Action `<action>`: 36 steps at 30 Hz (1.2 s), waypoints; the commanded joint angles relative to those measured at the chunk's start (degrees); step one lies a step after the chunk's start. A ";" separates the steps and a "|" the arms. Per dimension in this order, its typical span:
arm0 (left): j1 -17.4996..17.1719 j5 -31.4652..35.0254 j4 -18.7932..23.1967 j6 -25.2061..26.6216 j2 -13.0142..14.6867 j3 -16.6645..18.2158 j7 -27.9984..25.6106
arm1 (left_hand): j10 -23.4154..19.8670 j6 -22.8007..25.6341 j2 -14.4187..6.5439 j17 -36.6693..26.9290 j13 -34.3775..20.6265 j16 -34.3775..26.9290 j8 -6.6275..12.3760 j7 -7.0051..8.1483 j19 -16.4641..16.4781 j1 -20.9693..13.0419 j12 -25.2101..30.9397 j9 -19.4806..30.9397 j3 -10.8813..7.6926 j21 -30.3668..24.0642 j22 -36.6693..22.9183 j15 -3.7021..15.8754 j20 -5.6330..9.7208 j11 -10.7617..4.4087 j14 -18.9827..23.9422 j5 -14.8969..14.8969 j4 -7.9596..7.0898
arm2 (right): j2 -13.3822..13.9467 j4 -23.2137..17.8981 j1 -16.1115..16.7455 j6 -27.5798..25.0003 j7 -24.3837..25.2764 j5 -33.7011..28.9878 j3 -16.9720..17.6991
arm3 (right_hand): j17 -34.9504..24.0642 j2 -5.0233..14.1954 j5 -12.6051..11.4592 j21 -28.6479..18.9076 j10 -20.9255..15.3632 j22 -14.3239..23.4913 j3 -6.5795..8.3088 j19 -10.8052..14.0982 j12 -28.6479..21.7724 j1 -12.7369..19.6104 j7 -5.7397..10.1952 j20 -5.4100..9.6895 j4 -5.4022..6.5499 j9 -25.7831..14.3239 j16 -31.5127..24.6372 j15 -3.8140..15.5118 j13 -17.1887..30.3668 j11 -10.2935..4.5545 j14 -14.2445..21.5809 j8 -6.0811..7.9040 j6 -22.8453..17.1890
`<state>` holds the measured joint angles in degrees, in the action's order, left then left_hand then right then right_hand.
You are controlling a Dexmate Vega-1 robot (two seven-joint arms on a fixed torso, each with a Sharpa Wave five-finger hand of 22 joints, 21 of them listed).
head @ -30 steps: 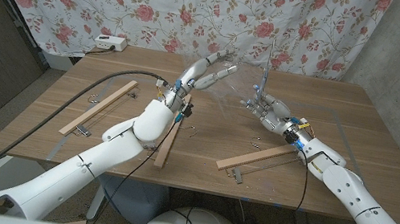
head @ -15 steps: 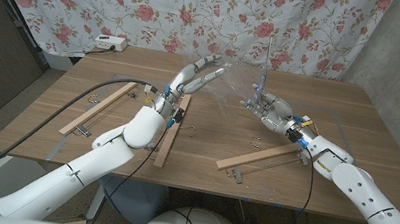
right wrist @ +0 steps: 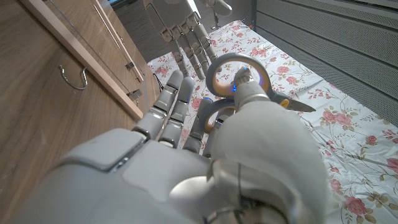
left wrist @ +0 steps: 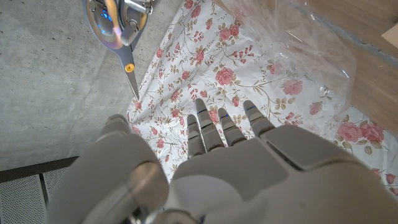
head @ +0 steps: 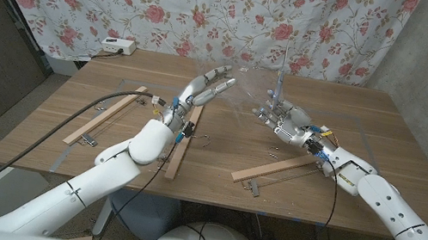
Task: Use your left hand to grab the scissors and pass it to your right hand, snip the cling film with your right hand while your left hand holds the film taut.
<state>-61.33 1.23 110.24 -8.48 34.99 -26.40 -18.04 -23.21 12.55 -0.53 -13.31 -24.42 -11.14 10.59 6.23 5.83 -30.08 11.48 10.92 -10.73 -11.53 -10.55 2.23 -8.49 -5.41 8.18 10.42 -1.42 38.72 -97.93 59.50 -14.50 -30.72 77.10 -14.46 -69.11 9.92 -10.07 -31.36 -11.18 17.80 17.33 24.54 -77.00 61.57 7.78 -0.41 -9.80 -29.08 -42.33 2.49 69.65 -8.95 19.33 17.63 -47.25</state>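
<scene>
Right hand [head: 287,119], raised over the right half of the desk [head: 385,140], grips the scissors [head: 277,85] by their handles, the blades standing upright and pointing toward the far edge. In the right wrist view the fingers [right wrist: 171,102] curl through the plastic handle loops. Over the middle of the desk, the left hand [head: 202,87] is raised with its fingers spread and straight, at the edge of the cling film [head: 250,87], a clear sheet hanging between the two hands; whether the left hand actually pinches it cannot be told.
</scene>
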 commanded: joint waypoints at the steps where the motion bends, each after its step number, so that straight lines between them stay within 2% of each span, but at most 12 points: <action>1: -2.45 -1.04 2.56 3.41 1.21 0.80 -0.85 | 0.08 -0.26 -0.31 -0.03 0.02 -0.36 0.11 0.07 -0.01 -0.04 0.66 0.16 -0.25 -0.19 -0.27 -0.26 -0.42 -0.18 0.23 0.22 0.27 | -3.11 3.99 -1.83 -1.93 -5.81 2.79 -1.58 | -0.20 0.38 -0.22 -0.55 -2.35 0.05 3.90 0.23 -5.30 -0.25 -0.19 -0.59 3.43 -0.43 -0.05 10.44 0.21 -1.81 0.47 0.49 0.32; 7: -3.28 -1.02 3.68 4.57 1.88 1.20 -1.43 | 0.13 -0.38 -0.38 0.02 0.10 -0.35 0.15 0.04 -0.07 -0.08 0.70 0.15 -0.30 -0.19 -0.27 -0.43 -0.45 -0.19 0.15 0.23 0.34 | -4.81 5.70 -2.31 -2.08 -6.69 3.12 -1.98 | -0.14 0.00 -0.11 -0.82 -2.41 -0.25 3.85 0.35 -5.68 -0.59 -0.16 -0.89 3.44 -1.03 -0.02 10.43 0.38 -1.78 0.57 0.49 0.98; 12: -3.81 -1.19 4.53 5.42 2.48 1.41 -1.47 | 0.28 -0.53 -0.43 0.07 0.17 -0.30 0.17 0.05 -0.10 -0.17 0.70 0.14 -0.36 -0.19 -0.28 -0.52 -0.49 -0.05 -0.04 0.24 0.46 | -5.58 6.83 -2.78 -2.18 -7.74 2.89 -2.21 | -0.55 -3.01 0.26 -1.24 -2.39 -0.70 2.11 0.87 -6.08 -1.71 -0.52 -1.27 2.79 -1.53 -0.58 10.20 0.47 -1.73 0.39 0.37 1.74; 14: -4.15 -1.33 5.03 5.90 2.75 1.54 -1.47 | 0.28 -0.53 -0.44 0.08 0.19 -0.31 0.19 0.07 -0.09 -0.19 0.71 0.14 -0.38 -0.20 -0.28 -0.50 -0.50 -0.10 -0.02 0.24 0.49 | -5.90 7.40 -3.02 -1.96 -8.76 2.58 -2.38 | -0.47 -3.52 0.23 -1.33 -2.22 -0.86 1.74 0.96 -6.16 -2.05 -0.82 -1.33 2.72 -1.53 -0.61 10.26 0.44 -1.68 0.42 0.12 2.26; 17: -4.31 -1.44 5.41 6.42 3.00 1.51 -1.39 | 0.29 -0.61 -0.46 0.10 0.22 -0.32 0.20 0.15 -0.13 -0.25 0.74 0.14 -0.41 -0.20 -0.28 -0.56 -0.52 -0.17 -0.04 0.24 0.55 | -6.37 7.78 -2.91 -1.56 -9.01 2.39 -2.28 | -0.44 -5.47 0.20 -1.60 -1.81 -1.28 0.32 1.44 -6.50 -3.39 -1.23 -1.78 2.70 -1.50 -0.87 10.21 0.55 -1.52 0.51 -0.10 2.54; 21: -4.56 -1.68 5.91 6.88 3.30 1.54 -1.32 | 0.33 -0.55 -0.52 0.14 0.28 -0.34 0.27 0.13 -0.13 -0.35 0.76 0.13 -0.48 -0.21 -0.28 -0.63 -0.52 -0.11 -0.04 0.25 0.65 | -7.00 8.59 -2.91 -1.25 -9.93 2.28 -2.26 | -0.28 -6.25 0.05 -1.68 -1.43 -1.65 -0.22 1.49 -6.54 -3.67 -1.24 -1.37 2.46 -1.58 -0.74 10.14 0.35 -1.61 0.30 -0.27 2.82; 26: -4.68 -1.78 6.62 7.73 3.78 1.57 -1.14 | 0.33 -0.59 -0.65 0.18 0.34 -0.35 0.31 0.10 -0.17 -0.53 0.81 0.13 -0.60 -0.21 -0.28 -0.69 -0.55 -0.05 -0.05 0.27 0.78 | -7.51 9.35 -2.94 -1.11 -10.41 1.99 -2.32 | 0.13 -8.67 -0.31 -2.02 -1.07 -2.57 -2.65 2.38 -7.23 -6.82 -2.12 -2.50 3.36 -1.77 -0.84 9.70 0.49 -1.20 0.49 -0.32 2.79; 32: -4.82 -1.79 7.27 8.39 4.18 1.51 -1.06 | 0.41 -0.57 -0.90 0.23 0.40 -0.37 0.38 0.12 -0.16 -0.79 0.84 0.12 -0.81 -0.23 -0.28 -0.67 -0.58 -0.14 -0.05 0.29 0.96 | -7.55 9.68 -3.00 -1.05 -10.81 1.35 -2.39 | 0.56 -9.98 -0.53 -2.13 -0.53 -3.24 -3.89 2.92 -7.31 -7.78 -2.86 -3.14 3.39 -1.64 -0.92 9.01 0.28 -0.64 0.46 -0.51 2.83; 33: -4.87 -1.81 7.33 8.44 4.19 1.51 -1.13 | 0.39 -0.56 -0.95 0.24 0.40 -0.37 0.40 0.14 -0.18 -0.85 0.86 0.12 -0.86 -0.23 -0.28 -0.66 -0.58 -0.17 -0.07 0.29 0.99 | -7.47 9.53 -2.93 -1.12 -10.55 1.29 -2.35 | 0.86 -10.52 -0.56 -2.10 -0.68 -3.50 -4.65 3.03 -7.40 -9.04 -3.26 -3.46 3.91 -1.57 -0.84 8.74 0.12 -0.25 0.49 -0.72 3.18; 35: -4.92 -1.85 7.43 8.55 4.23 1.47 -1.15 | 0.37 -0.53 -1.03 0.25 0.41 -0.37 0.43 0.27 -0.18 -0.92 0.90 0.12 -0.92 -0.23 -0.29 -0.67 -0.61 -0.16 -0.10 0.29 1.04 | -7.53 9.64 -2.90 -1.38 -10.59 1.55 -2.26 | 1.05 -10.78 -0.70 -1.99 -0.48 -3.78 -5.25 2.94 -7.49 -10.37 -3.31 -3.39 4.53 -1.64 -0.60 8.70 0.15 -0.23 0.46 -0.81 3.37; 36: -4.95 -1.86 7.45 8.58 4.22 1.44 -1.20 | 0.35 -0.56 -1.10 0.27 0.41 -0.38 0.43 0.34 -0.17 -0.99 0.93 0.12 -0.98 -0.24 -0.29 -0.70 -0.60 -0.12 -0.08 0.30 1.09 | -7.45 9.50 -2.83 -1.36 -10.41 1.41 -2.24 | 1.26 -11.48 -0.78 -2.13 -0.86 -4.10 -6.21 3.55 -7.56 -12.13 -3.83 -3.91 5.25 -1.70 -0.64 8.14 -0.16 0.38 0.95 -0.71 3.09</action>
<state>-65.84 -0.41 116.67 -1.00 38.62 -24.94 -19.29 -22.90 11.96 -1.05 -13.03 -23.90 -11.14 10.58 6.45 5.83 -30.61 12.09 10.93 -11.38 -11.53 -10.55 1.83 -8.49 -5.74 7.76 10.41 -0.78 31.67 -89.06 56.63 -15.74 -40.69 78.99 -16.75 -68.05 -0.62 -10.42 -33.24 -11.84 14.05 12.49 27.31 -84.27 52.04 5.58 -3.61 -5.46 -30.52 -43.04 2.36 69.66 -9.54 19.50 16.94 -44.31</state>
